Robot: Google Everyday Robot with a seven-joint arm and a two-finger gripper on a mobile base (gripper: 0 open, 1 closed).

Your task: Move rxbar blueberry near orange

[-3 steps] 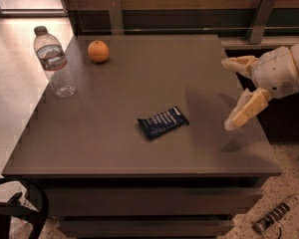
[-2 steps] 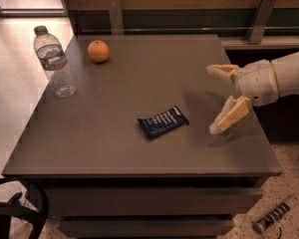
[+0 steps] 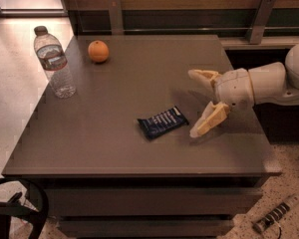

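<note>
The rxbar blueberry (image 3: pixel 162 123) lies flat on the grey table (image 3: pixel 114 148), a little right of its middle, in a dark navy wrapper with pale print. The orange (image 3: pixel 98 51) sits at the table's far left. My gripper (image 3: pixel 193 102) comes in from the right, just above the table and right of the bar. Its two cream fingers (image 3: pixel 209 119) are spread wide apart and hold nothing. The lower fingertip is close to the bar's right end without touching it.
A clear water bottle (image 3: pixel 54 62) with a dark cap stands upright near the table's left edge, in front of the orange. A wooden wall with metal brackets (image 3: pixel 259 18) runs behind the table. A black object (image 3: pixel 15 213) sits on the floor at lower left.
My gripper has moved left across the table towards the bar, fingers staying open. The bar, orange and bottle have not moved.
</note>
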